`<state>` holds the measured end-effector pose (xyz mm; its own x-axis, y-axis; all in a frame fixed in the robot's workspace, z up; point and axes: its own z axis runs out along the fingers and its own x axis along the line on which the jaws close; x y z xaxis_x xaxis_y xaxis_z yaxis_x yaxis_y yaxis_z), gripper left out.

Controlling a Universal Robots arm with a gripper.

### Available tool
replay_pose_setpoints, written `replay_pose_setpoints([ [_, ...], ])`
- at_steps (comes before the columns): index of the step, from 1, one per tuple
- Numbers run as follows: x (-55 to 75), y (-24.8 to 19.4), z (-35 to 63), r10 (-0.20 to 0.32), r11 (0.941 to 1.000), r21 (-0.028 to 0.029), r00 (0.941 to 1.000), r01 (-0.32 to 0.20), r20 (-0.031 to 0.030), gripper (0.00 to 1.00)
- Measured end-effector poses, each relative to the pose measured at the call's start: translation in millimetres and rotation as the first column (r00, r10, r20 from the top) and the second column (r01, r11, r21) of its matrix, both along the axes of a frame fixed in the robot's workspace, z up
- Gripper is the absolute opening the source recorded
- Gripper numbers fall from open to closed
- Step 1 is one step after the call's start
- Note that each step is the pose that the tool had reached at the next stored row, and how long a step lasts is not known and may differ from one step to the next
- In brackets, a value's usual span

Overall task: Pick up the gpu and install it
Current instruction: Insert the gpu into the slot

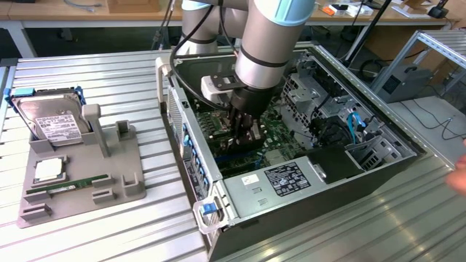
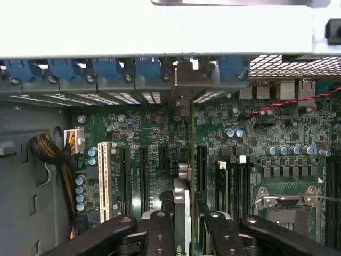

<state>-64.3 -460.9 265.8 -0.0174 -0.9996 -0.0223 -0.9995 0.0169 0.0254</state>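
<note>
GPU going into the slot.
The gripper (image 2: 184, 221) grasps the gpu (image 2: 181, 213) edge-on above the motherboard (image 2: 149, 133), inside the computer case (image 1: 240, 191); best kept upright, bracket toward the case's rear wall.

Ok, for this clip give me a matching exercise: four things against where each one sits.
Things:
1. thin dark gpu card
2. silver hard drive with white label
3. narrow green memory stick
4. black gripper

Places:
A. lying flat in the grey holder
B. standing in the holder's rear slot
C. reaching down into the open black computer case
D. edge-on between the gripper's fingers, above the motherboard

Pairs: 1-D, 2-B, 3-A, 4-C
</note>
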Motion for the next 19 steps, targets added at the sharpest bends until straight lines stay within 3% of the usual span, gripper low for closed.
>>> replay_pose_setpoints([
  [13, 0.0, 0.0, 3.6, -0.006, 1.0000, -0.0001, 1.0000, 0.006, 0.0002, 0.27],
  [19, 1.6, 0.0, -0.9, -0.006, 1.0000, 0.0001, 1.0000, 0.006, -0.0009, 0.27],
])
